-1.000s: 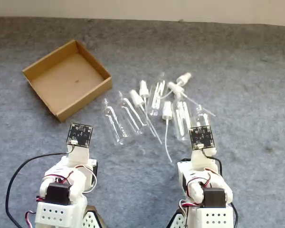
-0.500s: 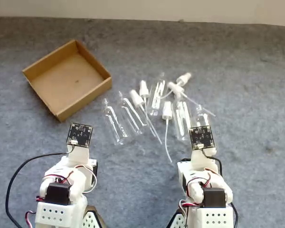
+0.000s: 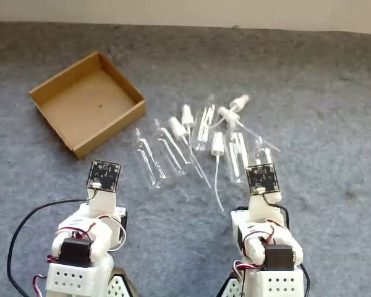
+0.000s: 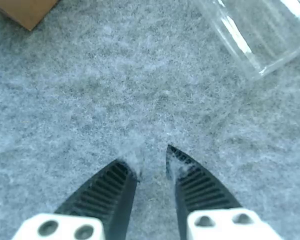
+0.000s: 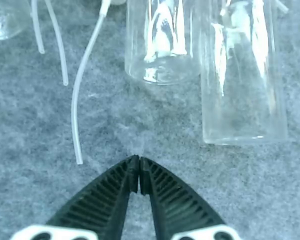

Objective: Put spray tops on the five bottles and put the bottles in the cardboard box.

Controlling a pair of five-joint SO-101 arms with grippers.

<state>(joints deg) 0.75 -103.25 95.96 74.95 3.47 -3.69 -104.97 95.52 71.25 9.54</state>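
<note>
Grey surface (image 3: 334,93) holds uncapped bottles (image 3: 147,164).
Left tool (image 4: 151,161) barely parted, right tool (image 5: 139,165) closed, both empty; open wide before gripping a bottle.

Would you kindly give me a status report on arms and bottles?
Left gripper barely open, right gripper shut, both empty. Bottles lying on carpet, spray tops loose among them; cardboard box holds none.

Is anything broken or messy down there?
Nothing looks broken or spilled. It is just untidy: the clear bottles lie on their sides on the grey mat, with loose spray tops and their thin tubes scattered among them. The cardboard box sits at an angle.
</note>
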